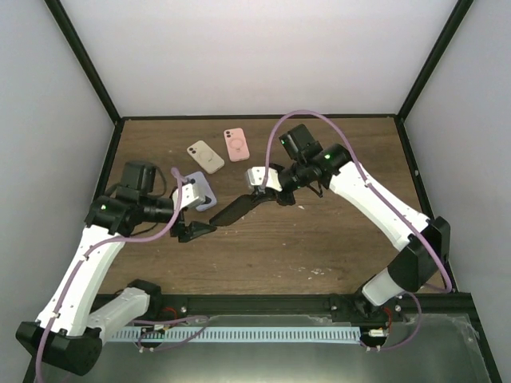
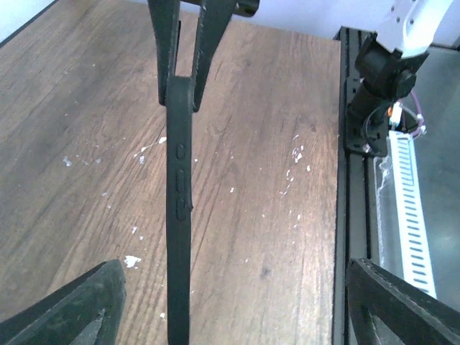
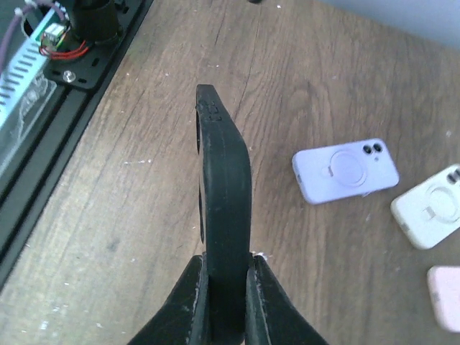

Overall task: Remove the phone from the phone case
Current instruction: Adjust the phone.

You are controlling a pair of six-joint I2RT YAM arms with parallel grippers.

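Observation:
My right gripper is shut on one end of a black phone case, holding it on edge above the table. In the right wrist view the case rises between the fingers. My left gripper is open wide at the case's other end. In the left wrist view the case stands edge-on between the fingertips, nearer the left one, with side buttons showing. I cannot tell whether a phone sits inside.
Three more cased phones lie on the wooden table: lavender under my left wrist, cream, and pink farther back. A black rail runs along the near edge.

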